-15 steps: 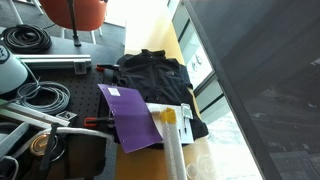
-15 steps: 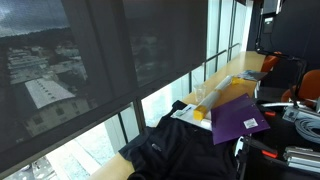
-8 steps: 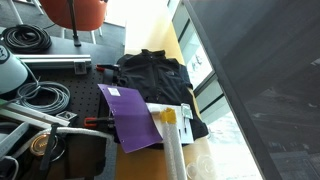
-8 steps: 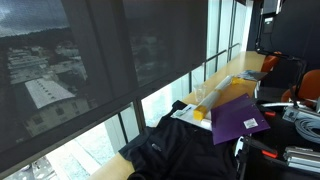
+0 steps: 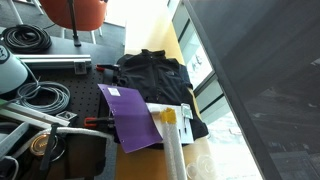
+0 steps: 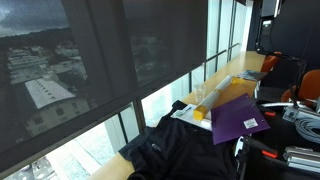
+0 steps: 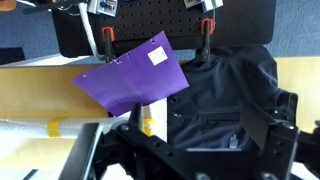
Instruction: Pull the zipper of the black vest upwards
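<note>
The black vest (image 5: pixel 155 80) lies rumpled on the wooden table beside the window and also shows in an exterior view (image 6: pixel 175 150). In the wrist view the vest (image 7: pixel 225 90) fills the right half, with a thin zip line (image 7: pixel 205 113) running across it. My gripper (image 7: pixel 180 150) hangs above the vest with its two dark fingers spread wide, open and empty. It touches nothing. I cannot make out the gripper in either exterior view.
A flat purple sheet (image 5: pixel 133 115) (image 6: pixel 240 118) (image 7: pixel 135 75) overlaps the vest's edge. A clear roll with yellow tape (image 5: pixel 170 130) (image 7: pixel 148 122) lies next to it. Coiled black cables (image 5: pixel 30 40) and an orange chair (image 5: pixel 80 12) are behind. Window glass borders the table.
</note>
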Motion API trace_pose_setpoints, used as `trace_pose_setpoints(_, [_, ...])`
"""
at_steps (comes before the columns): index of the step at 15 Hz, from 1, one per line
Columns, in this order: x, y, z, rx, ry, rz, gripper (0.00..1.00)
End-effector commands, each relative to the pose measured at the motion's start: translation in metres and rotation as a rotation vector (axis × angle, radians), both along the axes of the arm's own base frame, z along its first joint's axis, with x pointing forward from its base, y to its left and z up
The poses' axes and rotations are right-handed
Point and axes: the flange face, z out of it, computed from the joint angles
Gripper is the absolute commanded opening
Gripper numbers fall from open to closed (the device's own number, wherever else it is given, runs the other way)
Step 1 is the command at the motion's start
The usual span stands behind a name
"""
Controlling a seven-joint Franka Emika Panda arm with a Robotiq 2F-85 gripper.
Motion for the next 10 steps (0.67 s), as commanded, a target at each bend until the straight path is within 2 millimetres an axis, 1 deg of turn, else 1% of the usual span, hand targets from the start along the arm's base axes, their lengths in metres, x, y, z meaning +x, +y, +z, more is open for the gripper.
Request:
trace_pose_setpoints(1, [0.005,0.003,-0.050,0.016,-0.106,-0.028,1.00])
trace_pose_setpoints(3, [0.008,0.004,-0.067,0.045,-0.199,-0.026,1.00])
trace_pose_setpoints(5, [0.019,0.003,-0.097,0.066,-0.253,-0.012,1.00])
trace_pose_setpoints(7, [0.034,0.002,-0.129,0.085,-0.285,0.000,1.00])
trace_pose_setpoints(9, [0.048,0.000,-0.171,0.103,-0.295,0.004,1.00])
trace_pose_setpoints(10, [0.054,-0.001,-0.185,0.109,-0.297,0.004,1.00])
